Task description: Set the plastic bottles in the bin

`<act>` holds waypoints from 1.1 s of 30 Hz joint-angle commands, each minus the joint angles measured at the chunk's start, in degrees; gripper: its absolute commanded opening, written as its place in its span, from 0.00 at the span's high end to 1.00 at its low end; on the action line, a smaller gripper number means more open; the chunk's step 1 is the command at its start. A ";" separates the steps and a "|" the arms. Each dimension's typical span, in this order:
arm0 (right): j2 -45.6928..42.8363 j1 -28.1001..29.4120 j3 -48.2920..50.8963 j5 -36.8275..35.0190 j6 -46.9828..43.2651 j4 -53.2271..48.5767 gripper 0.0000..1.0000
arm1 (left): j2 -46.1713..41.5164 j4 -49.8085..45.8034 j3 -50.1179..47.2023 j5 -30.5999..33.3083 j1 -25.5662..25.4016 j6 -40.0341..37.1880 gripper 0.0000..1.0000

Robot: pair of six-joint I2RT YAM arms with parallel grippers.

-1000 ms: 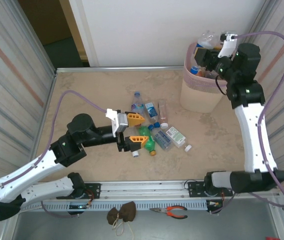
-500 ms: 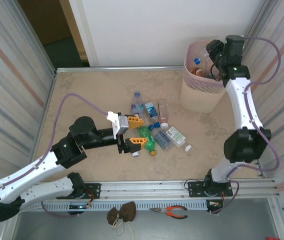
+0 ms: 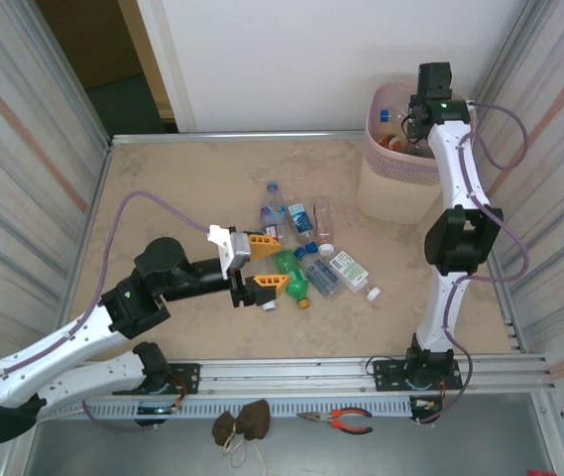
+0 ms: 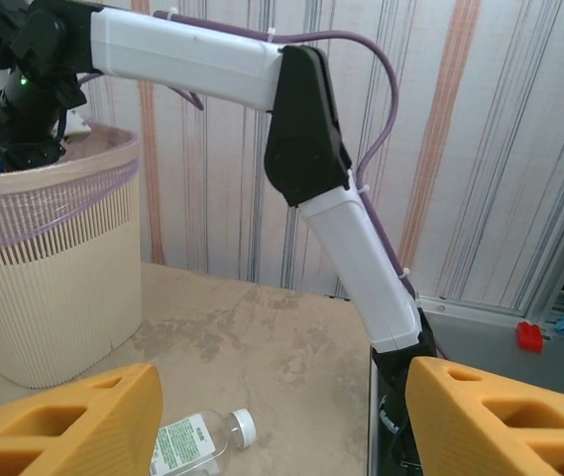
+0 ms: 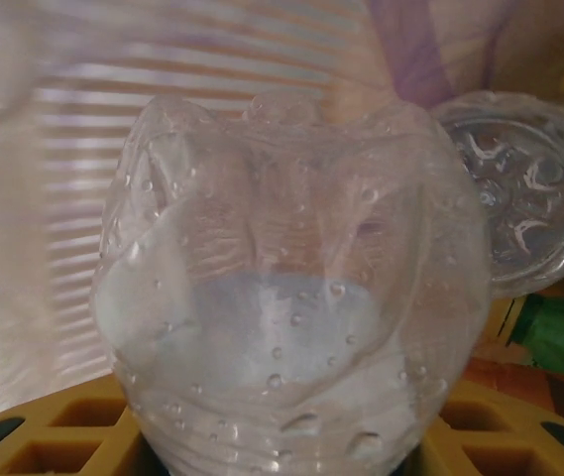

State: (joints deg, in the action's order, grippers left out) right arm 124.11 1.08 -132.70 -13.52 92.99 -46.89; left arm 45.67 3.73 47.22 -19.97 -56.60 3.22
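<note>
Several plastic bottles (image 3: 301, 253) lie in a cluster at the table's middle, among them a green one (image 3: 292, 275). My left gripper (image 3: 270, 262) stands open just left of the green bottle, nothing between its orange fingers (image 4: 73, 421). Beyond the left gripper (image 4: 282, 421) lies a clear bottle (image 4: 197, 441) with a white cap. The pale pink bin (image 3: 395, 174) stands at the far right and has bottles inside. My right gripper (image 3: 412, 121) reaches down into the bin's mouth. The right gripper (image 5: 282, 441) is opening around a clear bottle (image 5: 291, 288), base toward the camera.
The white-capped bottle (image 3: 373, 294) lies at the right of the cluster. Inside the bin are another clear bottle base (image 5: 519, 188) and something green (image 5: 559, 332). Pliers (image 3: 336, 421) and a brown cloth (image 3: 242, 424) sit on the front rail. Striped walls close in both sides.
The right arm has stretched out tall and carried its clear bottle from above the bin's rim down into the bin's mouth. The left gripper has drifted slightly toward the near left.
</note>
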 commanded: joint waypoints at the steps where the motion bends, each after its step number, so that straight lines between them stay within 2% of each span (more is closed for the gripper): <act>1: 3.42 0.25 -3.38 -1.72 8.29 -7.11 0.53 | -1.04 1.96 -0.68 1.73 0.52 0.61 0.34; 7: 7.03 0.15 -3.44 -0.94 11.75 -8.83 0.46 | -2.29 3.39 -2.11 4.85 0.50 0.77 0.35; 13: 8.35 0.00 -3.70 0.77 13.80 -10.67 0.31 | -2.88 3.83 -2.86 6.43 0.44 0.67 0.35; 20: 4.84 -0.13 -5.02 -0.02 12.77 -11.84 0.11 | -2.45 4.01 -2.60 6.49 0.50 0.75 0.35; 26: 0.75 -0.73 -5.13 1.16 11.89 -12.96 0.02 | -2.99 3.92 -2.79 7.04 0.46 0.91 0.34; 33: -3.06 -1.48 -5.13 2.74 9.73 -14.80 0.01 | -4.71 4.80 -4.12 8.87 0.48 1.52 0.34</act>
State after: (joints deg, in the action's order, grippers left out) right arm 125.16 0.12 -136.42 -10.92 104.14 -58.54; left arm 42.30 6.28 43.68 -12.73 -56.60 3.97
